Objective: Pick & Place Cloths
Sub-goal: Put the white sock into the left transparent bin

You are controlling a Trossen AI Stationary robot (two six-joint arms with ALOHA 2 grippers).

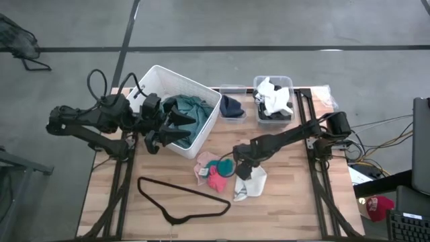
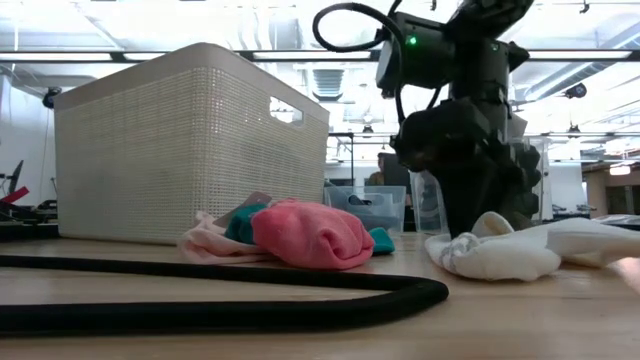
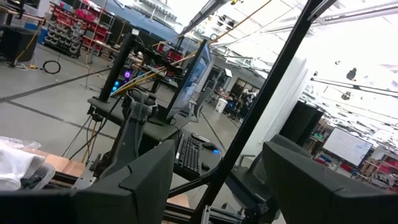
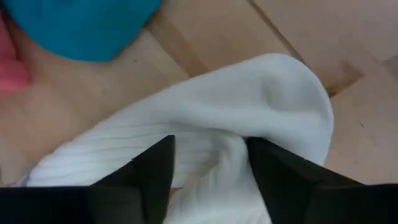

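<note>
White cloth (image 4: 249, 118) lies crumpled on the counter (image 1: 282, 202), just beside a small heap of pink cloth (image 1: 216, 180), teal cloth (image 1: 225, 165) and a pale pink piece (image 1: 203, 163). Right tool (image 4: 208, 163) is down on the white cloth, its fingers (image 4: 152, 171) spread to either side of a raised fold and pressing into the fabric; not yet closed on it. Step in hand, as judged: grasping the white cloth for pick-up.

Basket (image 1: 195, 87) stands at the counter's far left with a large teal-green cloth (image 1: 191, 107) inside. Left tool (image 1: 168, 128) hangs over the basket's near rim, fingers apart, holding nothing visible. Two clear bins at the far edge hold a dark cloth (image 1: 232, 106) and white cloth (image 1: 275, 97). Hanger (image 1: 181, 198) lies on the near counter, untouched.

Next move calls for: close on the fold, lift clear without dragging the neighbouring pink heap, carry to a container.
</note>
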